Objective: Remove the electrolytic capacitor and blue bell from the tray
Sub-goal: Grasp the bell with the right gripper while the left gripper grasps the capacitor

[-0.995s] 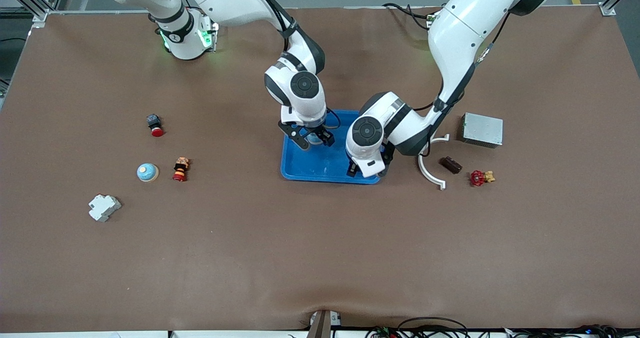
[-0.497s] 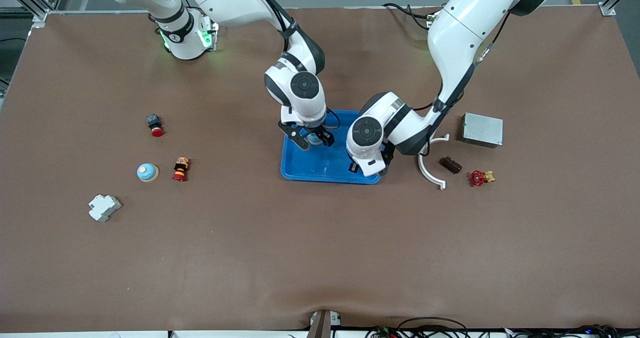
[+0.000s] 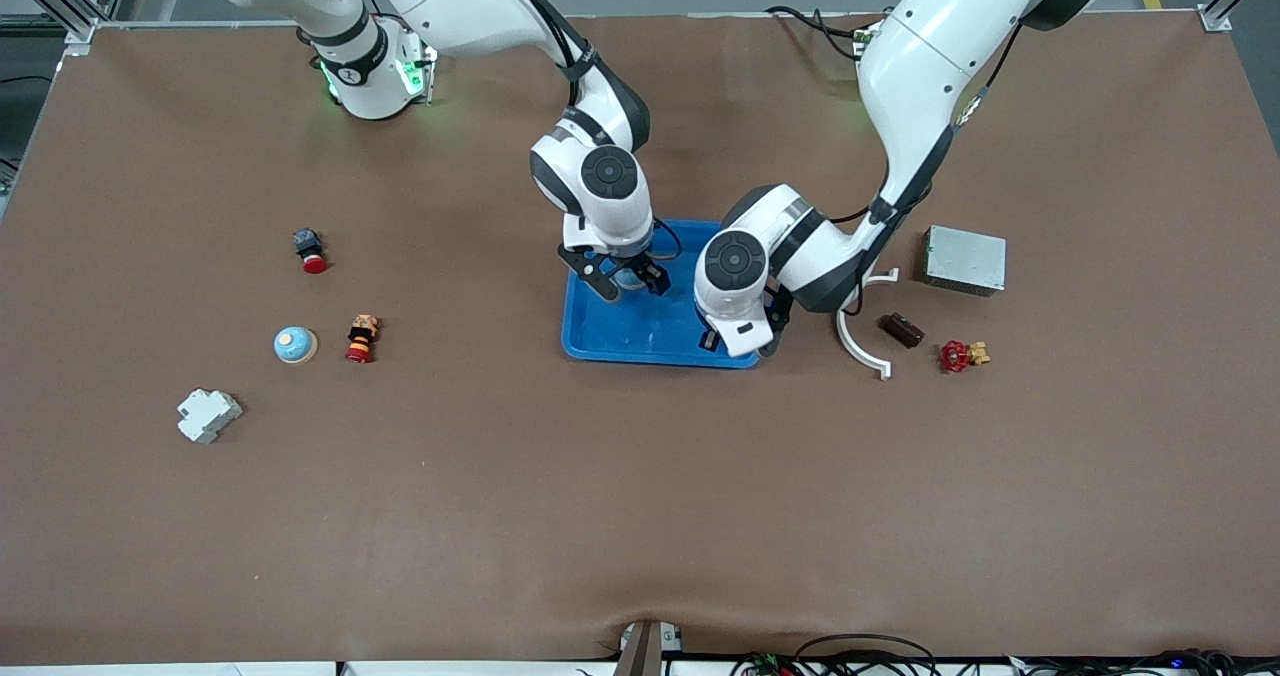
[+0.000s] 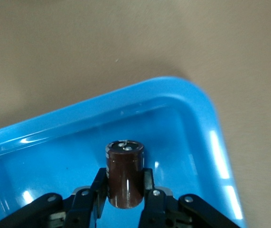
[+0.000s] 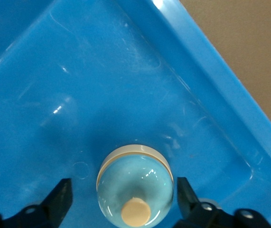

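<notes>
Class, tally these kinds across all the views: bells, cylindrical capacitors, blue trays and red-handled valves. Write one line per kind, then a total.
Bells: 2 (tray bell, table bell)
Cylindrical capacitors: 2 (tray capacitor, table capacitor)
Blue trays: 1 (blue tray)
Red-handled valves: 1 (valve)
Total: 6

1. Through the right wrist camera I see the blue tray (image 5: 211,61); its floor fills most of the picture, with bare brown table (image 5: 249,42) just outside one raised rim.
2. A pale blue domed bell (image 5: 135,183) with a cream button on top and a cream base ring sits on the tray floor, near the corner of the rim.
3. The right gripper (image 5: 123,197) straddles it, one black fingertip (image 5: 61,197) on each side, both clear of the dome.
</notes>
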Robot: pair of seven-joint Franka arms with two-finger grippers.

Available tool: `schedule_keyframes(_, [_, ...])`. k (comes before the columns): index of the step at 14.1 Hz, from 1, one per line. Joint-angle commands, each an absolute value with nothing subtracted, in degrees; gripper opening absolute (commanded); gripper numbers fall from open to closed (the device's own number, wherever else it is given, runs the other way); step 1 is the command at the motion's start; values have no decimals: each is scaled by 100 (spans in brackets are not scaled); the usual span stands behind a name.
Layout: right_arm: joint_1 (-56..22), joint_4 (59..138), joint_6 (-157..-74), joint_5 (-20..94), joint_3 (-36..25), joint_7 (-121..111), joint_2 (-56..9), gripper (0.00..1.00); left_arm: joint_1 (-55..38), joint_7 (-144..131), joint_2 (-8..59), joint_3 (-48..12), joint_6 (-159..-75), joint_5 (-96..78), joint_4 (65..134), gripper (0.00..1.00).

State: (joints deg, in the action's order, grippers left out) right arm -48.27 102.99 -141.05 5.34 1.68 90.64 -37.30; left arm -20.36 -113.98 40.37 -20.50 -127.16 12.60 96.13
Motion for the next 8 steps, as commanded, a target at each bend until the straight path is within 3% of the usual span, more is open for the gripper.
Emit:
schedule_keyframes(1, [-4957, 10213, -14124, 527, 105, 9193, -3779, 10, -1882, -11243, 3534, -2030, -12280, 1380, 9694, 0])
schedule_keyframes(2, [-4957, 10204, -14124, 519, 97, 9306, -3779, 0, -1768, -11102, 3429, -2030, -12130, 1380, 9703, 0])
schedule_keyframes(8, [-4869, 10125, -13932, 519, 97, 9308, -3683, 0, -1056, -9986, 2804, -2074, -11145, 1380, 9738, 0])
